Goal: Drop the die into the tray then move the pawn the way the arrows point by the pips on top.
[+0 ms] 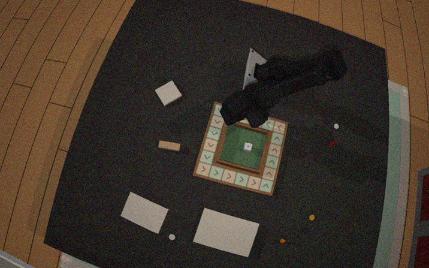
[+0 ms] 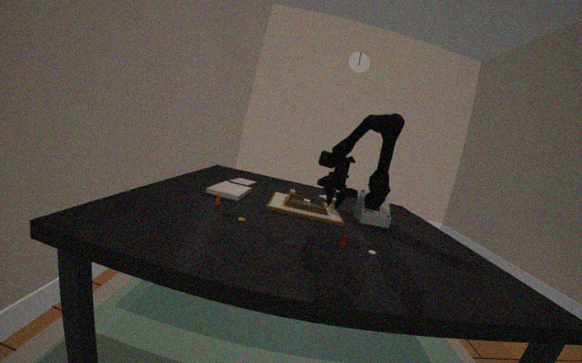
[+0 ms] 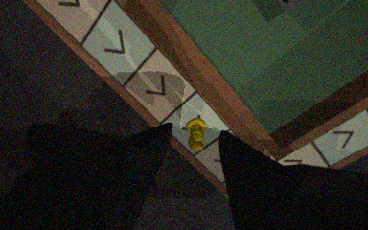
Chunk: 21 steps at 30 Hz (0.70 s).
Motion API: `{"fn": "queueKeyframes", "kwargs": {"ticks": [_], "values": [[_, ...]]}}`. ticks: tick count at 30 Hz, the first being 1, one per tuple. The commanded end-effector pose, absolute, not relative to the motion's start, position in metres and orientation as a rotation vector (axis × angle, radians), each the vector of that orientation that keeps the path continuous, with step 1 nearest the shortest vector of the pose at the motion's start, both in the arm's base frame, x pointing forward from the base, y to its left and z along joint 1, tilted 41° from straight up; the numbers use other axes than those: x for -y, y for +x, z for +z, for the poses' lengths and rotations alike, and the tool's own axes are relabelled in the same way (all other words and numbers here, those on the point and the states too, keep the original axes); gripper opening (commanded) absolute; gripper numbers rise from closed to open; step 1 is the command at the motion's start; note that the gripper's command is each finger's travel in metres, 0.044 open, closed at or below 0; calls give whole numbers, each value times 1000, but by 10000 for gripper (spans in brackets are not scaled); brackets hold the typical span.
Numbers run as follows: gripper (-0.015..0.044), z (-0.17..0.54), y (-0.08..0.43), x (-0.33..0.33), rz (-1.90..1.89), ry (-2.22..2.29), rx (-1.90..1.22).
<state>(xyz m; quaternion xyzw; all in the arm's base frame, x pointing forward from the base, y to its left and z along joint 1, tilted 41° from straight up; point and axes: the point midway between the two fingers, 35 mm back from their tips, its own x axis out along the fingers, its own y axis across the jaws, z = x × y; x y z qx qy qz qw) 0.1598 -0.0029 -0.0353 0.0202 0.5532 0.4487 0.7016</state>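
The yellow pawn (image 1: 245,119) (image 2: 333,205) (image 3: 196,134) stands on a pale green square of the board (image 1: 228,175) (image 3: 103,35), in the side nearest the arm base. My gripper (image 1: 243,118) (image 2: 331,199) (image 3: 195,131) is open, with one finger on each side of the pawn and a gap to each in the wrist view. The white die (image 1: 247,146) (image 2: 306,200) lies in the green dice tray (image 1: 236,155) (image 3: 249,72) and shows one pip on top. The arm hides part of the board's upper row in the top view.
A white block (image 1: 168,93) and a tan block (image 1: 169,145) lie left of the board. Two white slabs (image 1: 144,212) (image 1: 226,232) lie beyond it. A red piece (image 1: 330,143) (image 2: 343,239), an orange piece (image 1: 282,241) (image 2: 217,199) and several small discs are scattered around.
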Motion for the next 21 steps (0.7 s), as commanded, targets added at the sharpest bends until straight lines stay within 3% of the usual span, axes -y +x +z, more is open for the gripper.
{"fn": "queueKeyframes", "kwargs": {"ticks": [1,7,11,17,21], "values": [[289,-28,161,11,997,42,-1232],[440,2,161,36,999,49,-1234],[440,10,163,41,953,106,-1271],[440,78,171,72,559,557,-1517],[440,80,171,72,546,571,-1523]]}}
